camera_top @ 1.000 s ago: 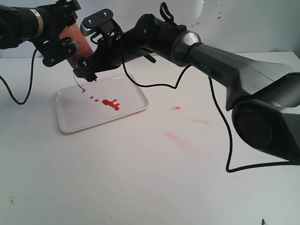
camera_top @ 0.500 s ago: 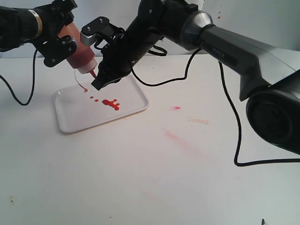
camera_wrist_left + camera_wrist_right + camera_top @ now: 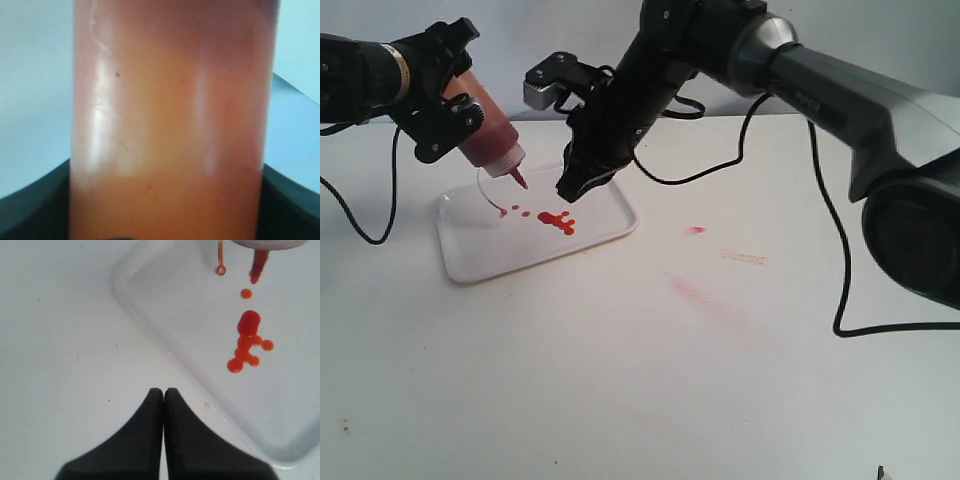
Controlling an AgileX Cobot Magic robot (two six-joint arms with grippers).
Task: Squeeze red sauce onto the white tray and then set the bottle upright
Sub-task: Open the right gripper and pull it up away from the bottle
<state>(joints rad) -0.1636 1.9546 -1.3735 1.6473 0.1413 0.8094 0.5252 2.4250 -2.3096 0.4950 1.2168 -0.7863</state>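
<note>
Bottle (image 3: 488, 138) tilted nozzle-down over the white tray's (image 3: 480, 255) far edge. My left gripper (image 3: 458, 85) pinches its body, arm coming in level from the table's left edge. Red sauce (image 3: 557, 221) blobs mid-tray. Right gripper (image 3: 566, 190) pressed together, empty, angled down by the tray's far edge.

The bottle (image 3: 170, 125) is translucent orange-red plastic, smooth, with soft sheen streaks down its wall; the red sauce (image 3: 247, 337) lies as glossy wet blobs with bright highlights. The white tray (image 3: 165, 305) is smooth white plastic, faintly glossy along its rim, and the table (image 3: 670, 400) beneath is a matt white surface carrying dull pinkish smears (image 3: 695, 292). The right gripper (image 3: 163, 391) looks to be matt black plastic, and its arm (image 3: 850, 100) is dark grey satin-finished housing with one brushed silver metal collar (image 3: 772, 45).
</note>
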